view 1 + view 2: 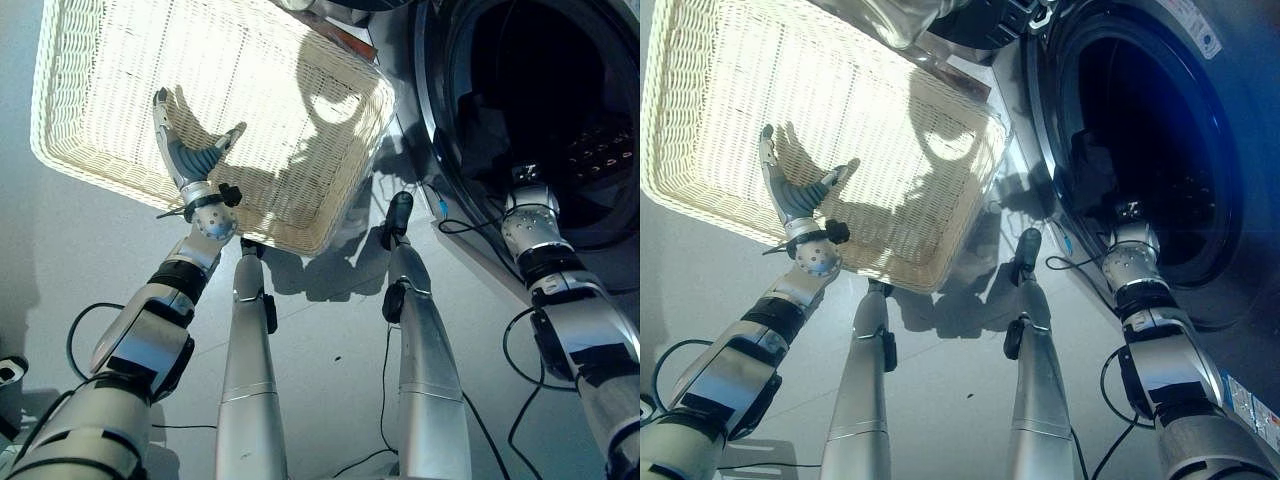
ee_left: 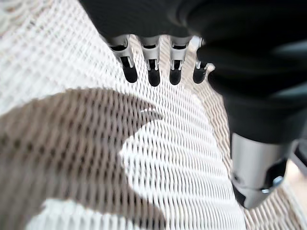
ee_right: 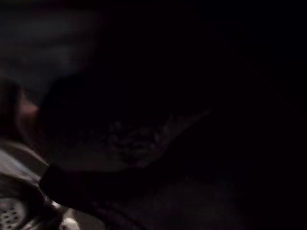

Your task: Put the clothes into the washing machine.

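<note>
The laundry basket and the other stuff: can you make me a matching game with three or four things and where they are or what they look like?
Things:
1. wicker laundry basket
2. left hand
3. right hand
4. washing machine

Descriptions:
a. reaching into the dark drum
b. cream, woven, nothing inside
c. round door opening, to the robot's right
d. fingers straight, held over the weave

Pairs: 1-b, 2-d, 3-a, 4-c
</note>
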Controlling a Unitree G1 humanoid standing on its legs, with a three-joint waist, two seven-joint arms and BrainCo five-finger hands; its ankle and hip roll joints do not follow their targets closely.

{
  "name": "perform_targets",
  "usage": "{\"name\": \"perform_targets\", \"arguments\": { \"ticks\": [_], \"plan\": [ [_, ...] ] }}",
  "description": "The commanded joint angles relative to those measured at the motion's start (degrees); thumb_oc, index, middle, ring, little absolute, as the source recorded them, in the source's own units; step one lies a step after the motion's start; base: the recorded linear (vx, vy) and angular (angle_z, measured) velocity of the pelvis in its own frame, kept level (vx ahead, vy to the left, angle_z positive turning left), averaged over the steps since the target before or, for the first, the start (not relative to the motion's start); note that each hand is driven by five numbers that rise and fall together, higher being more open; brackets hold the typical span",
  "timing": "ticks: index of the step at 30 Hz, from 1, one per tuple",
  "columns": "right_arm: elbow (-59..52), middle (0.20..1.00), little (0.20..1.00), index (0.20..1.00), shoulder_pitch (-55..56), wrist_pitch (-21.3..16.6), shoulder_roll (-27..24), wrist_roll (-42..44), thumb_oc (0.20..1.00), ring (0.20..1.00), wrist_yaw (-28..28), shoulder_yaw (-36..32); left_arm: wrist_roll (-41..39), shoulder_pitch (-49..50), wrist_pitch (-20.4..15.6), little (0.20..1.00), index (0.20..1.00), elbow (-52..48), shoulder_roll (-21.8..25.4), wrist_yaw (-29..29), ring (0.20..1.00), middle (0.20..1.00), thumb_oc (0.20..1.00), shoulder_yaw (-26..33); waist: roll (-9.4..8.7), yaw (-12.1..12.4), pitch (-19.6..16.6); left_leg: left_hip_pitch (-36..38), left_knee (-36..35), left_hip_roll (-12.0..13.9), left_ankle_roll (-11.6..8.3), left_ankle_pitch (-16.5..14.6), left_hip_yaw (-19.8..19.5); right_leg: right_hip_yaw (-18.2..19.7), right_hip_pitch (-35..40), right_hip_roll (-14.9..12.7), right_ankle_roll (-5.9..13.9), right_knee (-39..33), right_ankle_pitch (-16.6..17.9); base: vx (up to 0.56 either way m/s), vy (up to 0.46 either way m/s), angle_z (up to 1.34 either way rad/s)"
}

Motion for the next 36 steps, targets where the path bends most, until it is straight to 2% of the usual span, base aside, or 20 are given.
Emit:
{"name": "perform_targets", "arguments": {
  "ticks": [1, 3, 4, 5, 6, 7, 8, 9, 14, 16, 18, 20, 21, 23, 26, 27, 28, 29, 34, 36],
  "plan": [
    [-2.29, 0.2, 0.2, 0.2, -3.57, -13.71, -11.57, -9.33, 0.2, 0.2, -13.33, 1.01, 0.52, 3.53, -1.7, 1.0, 1.0, -4.31, 2.43, 0.53, 1.0, 1.0, 1.0, 1.18, 1.72, -0.26, 0.38, -1.08, -0.16, -4.04, 4.54, -0.49, -2.04, -3.26, 1.88, 1.44, 5.65, -0.16, 1.66, -0.03, -0.044, -0.03],
    [-4.04, 0.2, 0.2, 0.2, -4.22, -15.19, -14.21, -12.87, 0.2, 0.2, -18.9, 1.19, -0.44, 5.19, -1.77, 1.0, 1.0, -5.62, 3.68, -0.24, 1.0, 1.0, 1.0, 1.5, 1.13, -0.4, 0.38, -0.69, -0.24, -3.93, 4.63, -0.67, -2.09, -3.48, 2.59, 1.8, 5.72, -0.6, 1.71, 0.0, 0.0, 0.0],
    [-5.17, 0.31, 0.31, 0.31, -4.4, -15.72, -16.36, -15.66, 0.31, 0.31, -22.77, 1.17, -1.34, 5.81, -1.69, 1.0, 1.0, -6.02, 4.47, -0.93, 1.0, 1.0, 1.0, 1.64, 0.57, -0.68, 0.38, -0.36, -0.05, -3.94, 4.87, -0.91, -2.13, -3.5, 3.03, 2.02, 5.7, -0.61, 1.65, 0.0, 0.0, 0.0],
    [-5.45, 0.31, 0.31, 0.31, -4.4, -15.73, -16.76, -16.25, 0.31, 0.31, -23.59, 1.17, -1.51, 5.92, -1.65, 1.0, 1.0, -6.07, 4.62, -1.08, 1.0, 1.0, 1.0, 1.67, 0.46, -0.74, 0.38, -0.27, 0.0, -3.94, 4.92, -0.98, -2.14, -3.48, 3.12, 2.06, 5.69, -0.59, 1.64, 0.0, 0.0, 0.0],
    [-5.75, 0.667, 0.667, 0.667, -4.21, -15.53, -18.92, -17.96, 0.667, 0.667, -25.06, 0.72, -2.1, 6.24, -1.45, 1.0, 1.0, -6.22, 5.25, -1.78, 1.0, 1.0, 1.0, 1.87, -0.05, -1.06, 0.38, 0.06, 0.22, -3.83, 5.14, -1.18, -2.11, -3.44, 3.57, 2.23, 5.62, -0.49, 1.45, 0.0, 0.0, 0.0],
    [-5.8, 0.846, 0.846, 0.846, -4.2, -14.91, -20.0, -18.92, 0.846, 0.846, -24.84, 0.58, -2.4, 6.24, -1.33, 1.0, 1.0, -6.18, 5.61, -2.46, 1.0, 1.0, 1.0, 2.12, -0.34, -1.15, 0.38, 0.2, 0.38, -3.83, 5.25, -1.24, -2.19, -3.42, 3.79, 2.3, 5.6, -0.4, 1.38, -0.01, 0.034, 0.0],
    [-5.88, 0.959, 0.959, 0.959, -4.12, -13.87, -20.77, -19.86, 0.959, 0.959, -24.71, 0.57, -2.87, 6.1, -1.24, 1.0, 1.0, -6.07, 6.04, -3.0, 1.0, 1.0, 1.0, 2.26, -0.57, -1.24, 0.38, 0.35, 0.54, -3.85, 5.35, -1.32, -2.29, -3.41, 3.97, 2.35, 5.6, -0.34, 1.35, 0.0, 0.0, 0.0],
    [-5.93, 1.0, 1.0, 1.0, -4.06, -13.5, -21.03, -19.99, 1.0, 1.0, -24.66, 0.59, -3.11, 6.06, -1.25, 1.0, 1.0, -6.01, 6.2, -3.23, 1.0, 1.0, 1.0, 2.29, -0.67, -1.27, 0.38, 0.4, 0.59, -3.86, 5.38, -1.34, -2.32, -3.41, 4.05, 2.36, 5.6, -0.33, 1.34, 0.0, 0.0, 0.0],
    [-3.56, 1.0, 1.0, 1.0, -2.38, -7.24, -21.0, -22.1, 1.0, 1.0, -20.23, 0.88, -4.03, 5.11, -1.14, 1.0, 1.0, -5.17, 6.88, -5.72, 1.0, 1.0, 1.0, 2.48, -0.89, -1.07, 0.38, 0.45, 1.06, -4.45, 5.98, -1.66, -2.9, -3.37, 3.97, 2.35, 5.49, 0.26, 1.16, 0.0, 0.0, 0.0],
    [-2.23, 1.0, 1.0, 1.0, -2.05, -4.94, -20.65, -24.26, 1.0, 1.0, -20.4, 1.34, -4.03, 4.91, -1.12, 1.0, 1.0, -4.86, 6.74, -6.03, 1.0, 1.0, 1.0, 2.34, -0.83, -0.92, 0.38, 0.45, 1.1, -4.61, 6.13, -1.71, -3.0, -3.38, 3.9, 2.33, 5.43, 0.38, 1.12, 0.02, -0.015, 0.05],
    [2.64, 1.0, 1.0, 1.0, -2.47, 2.54, -19.72, -31.37, 1.0, 1.0, -22.4, 5.07, -3.56, 3.77, -1.14, 1.0, 1.0, -3.92, 5.79, -5.89, 1.0, 1.0, 1.0, 0.97, -0.33, -0.25, 0.38, 0.1, 1.25, -5.24, 6.62, -1.83, -3.22, -3.56, 3.56, 1.96, 5.3, 0.41, 1.3, 0.04, -0.056, 0.06],
    [4.15, 1.0, 1.0, 1.0, -2.78, 5.66, -19.29, -35.03, 1.0, 1.0, -22.79, 6.57, -3.54, 3.53, -1.22, 1.0, 1.0, -3.84, 5.64, -5.79, 1.0, 1.0, 1.0, 0.64, -0.07, -0.06, 0.38, -0.28, 1.33, -5.38, 6.79, -1.84, -3.32, -3.69, 3.24, 1.82, 5.33, 0.45, 1.4, 0.01, -0.047, 0.04],
    [5.03, 1.0, 1.0, 1.0, -3.11, 8.81, -19.0, -38.19, 1.0, 1.0, -23.76, 7.64, -3.54, 3.19, -1.16, 1.0, 1.0, -3.74, 5.72, -6.07, 1.0, 1.0, 1.0, 0.51, 0.04, 0.08, 0.38, -0.42, 1.32, -5.52, 6.86, -1.85, -3.38, -3.83, 3.18, 1.72, 5.37, 0.29, 1.52, 0.0, -0.035, 0.04],
    [6.71, 1.0, 1.0, 1.0, -4.15, 14.42, -18.16, -43.16, 1.0, 1.0, -21.8, 10.9, -3.64, 2.36, -1.06, 1.0, 1.0, -3.57, 5.62, -6.22, 1.0, 1.0, 1.0, -0.01, 0.35, 0.34, 0.38, -0.66, 1.29, -5.82, 7.05, -1.84, -3.45, -4.05, 3.0, 1.66, 5.32, -0.02, 1.77, 0.0, -0.028, 0.04],
    [7.71, 1.0, 1.0, 1.0, -5.72, 18.75, -17.14, -51.48, 1.0, 1.0, -24.6, 14.37, -3.98, 1.34, -0.84, 1.0, 1.0, -3.76, 5.36, -5.97, 1.0, 1.0, 1.0, -0.74, 0.83, 0.52, 0.38, -0.96, 0.88, -5.85, 7.11, -1.64, -3.22, -4.23, 2.65, 1.52, 5.34, -0.2, 1.84, 0.0, 0.0, 0.0],
    [7.71, 1.0, 1.0, 1.0, -5.72, 18.75, -17.14, -51.48, 1.0, 1.0, -24.6, 14.37, -3.98, 1.34, -0.84, 1.0, 1.0, -3.76, 5.36, -5.97, 1.0, 1.0, 1.0, -0.74, 0.83, 0.52, 0.38, -0.96, 0.88, -5.85, 7.11, -1.64, -3.22, -4.23, 2.65, 1.52, 5.34, -0.2, 1.84, 0.0, 0.0, 0.0],
    [7.87, 1.0, 1.0, 1.0, -5.97, 20.11, -17.01, -55.41, 1.0, 1.0, -25.49, 15.43, -3.98, 1.17, -1.05, 1.0, 1.0, -3.73, 5.25, -5.87, 1.0, 1.0, 1.0, -0.99, 0.92, 0.58, 0.38, -1.03, 0.79, -5.94, 7.17, -1.57, -3.21, -4.23, 2.56, 1.5, 5.38, -0.29, 1.98, 0.0, 0.0, 0.0],
    [6.98, 1.0, 1.0, 1.0, -6.52, 22.33, -16.24, -61.28, 1.0, 1.0, -29.23, 17.7, -3.62, 0.72, -1.34, 1.0, 1.0, -3.8, 4.76, -5.71, 1.0, 1.0, 1.0, -1.49, 1.29, 0.66, 0.38, -1.35, 0.6, -6.11, 7.28, -1.46, -3.14, -4.29, 2.27, 1.3, 5.52, -0.48, 2.11, 0.0, -0.032, 0.01],
    [-1.82, 1.0, 1.0, 1.0, -5.17, 25.95, -13.23, -70.9, 1.0, 1.0, -37.87, 19.85, -2.78, 0.31, -1.05, 1.0, 1.0, -4.6, 3.42, -4.22, 1.0, 1.0, 1.0, -2.05, 1.53, 0.07, 0.38, -1.73, 0.5, -6.38, 7.41, -1.67, -2.57, -4.06, 1.68, 1.45, 5.58, -0.68, 1.98, 0.0, 0.0, 0.0],
    [-5.26, 1.0, 1.0, 1.0, -4.34, 25.28, -11.66, -75.72, 1.0, 1.0, -40.93, 20.51, -1.81, -0.11, -0.84, 1.0, 1.0, -4.82, 2.14, -3.25, 1.0, 1.0, 1.0, -2.16, 1.83, -0.19, 0.38, -1.97, 0.22, -6.55, 7.4, -1.64, -2.3, -3.71, 1.16, 1.4, 5.68, -0.71, 1.94, 0.0, 0.0, 0.0]
  ]
}}
